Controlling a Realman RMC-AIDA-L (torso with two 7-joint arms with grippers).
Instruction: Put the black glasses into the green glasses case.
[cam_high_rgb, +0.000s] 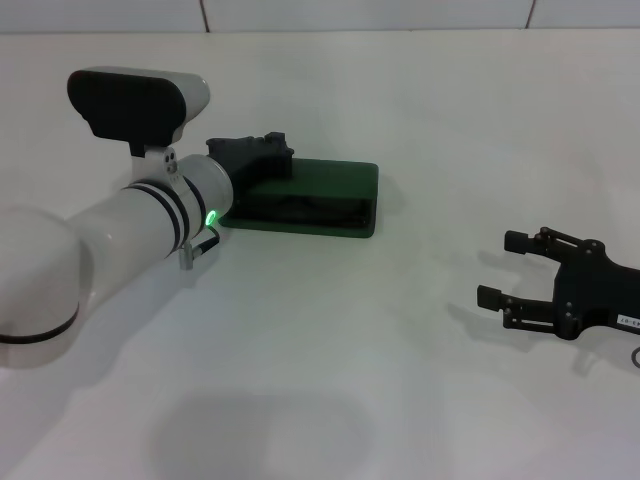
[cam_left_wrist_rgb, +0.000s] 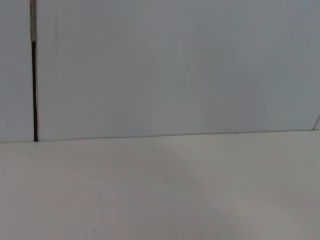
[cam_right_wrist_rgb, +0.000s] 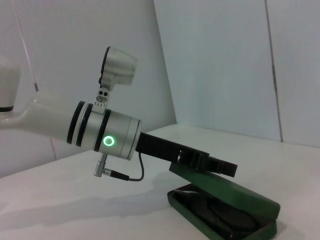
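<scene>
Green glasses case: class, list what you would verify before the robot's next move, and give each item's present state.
1. Black glasses inside the green glasses case: ok, a dark frame outline lies in the base.
2. Lid shut: not ok, it stands ajar, tilted over the base.
3. Left gripper placed on the lid: ok, it rests on the lid's top.
4. Nothing sticking out over the rim: cannot tell.
5. Right gripper out of the way: ok, open, low over the table, apart from the case.
</scene>
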